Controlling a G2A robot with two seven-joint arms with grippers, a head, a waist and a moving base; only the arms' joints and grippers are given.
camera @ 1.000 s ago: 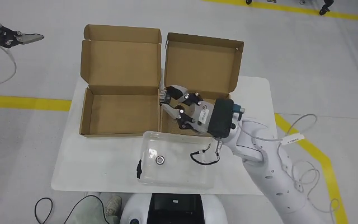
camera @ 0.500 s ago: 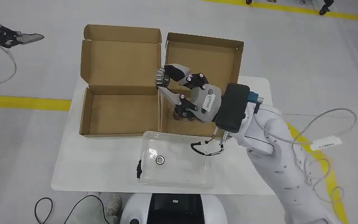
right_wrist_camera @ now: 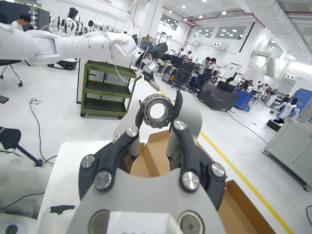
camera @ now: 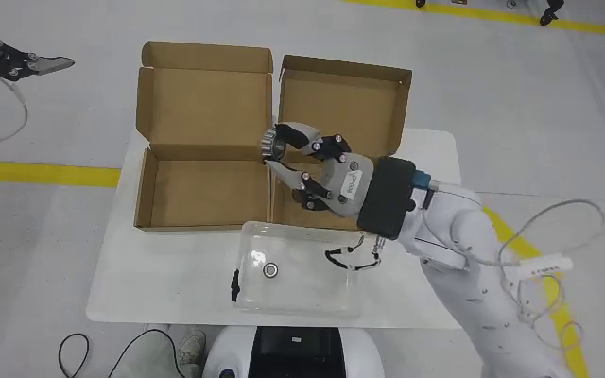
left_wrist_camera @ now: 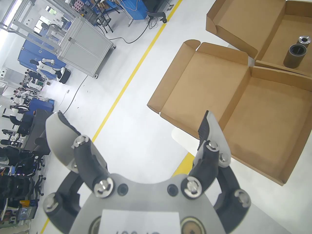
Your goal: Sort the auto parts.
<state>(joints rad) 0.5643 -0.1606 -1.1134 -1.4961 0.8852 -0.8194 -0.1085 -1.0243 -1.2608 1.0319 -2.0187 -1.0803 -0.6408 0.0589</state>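
Observation:
My right gripper (camera: 274, 147) is shut on a grey toothed bearing ring (camera: 272, 144), held in the air over the seam between the two open cardboard boxes. The right wrist view has the ring (right_wrist_camera: 157, 111) pinched between the fingertips of that gripper (right_wrist_camera: 158, 109). The left box (camera: 203, 194) looks bare inside. The right box (left_wrist_camera: 275, 37) holds a dark sleeve (left_wrist_camera: 296, 55) and a small steel bushing (left_wrist_camera: 304, 40). My left gripper (left_wrist_camera: 134, 125) is open and holds nothing, hanging off the table's far left (camera: 40, 64).
A clear plastic bin (camera: 255, 298) stands at the table's front edge with a small ring (camera: 272, 269) and a black piece (camera: 234, 283) at its side. Yellow floor lines run beside the white table (camera: 123, 274).
The right gripper carried the bearing ring up out of the right box, toward the left box's wall, then sank slightly. The left gripper stayed put.

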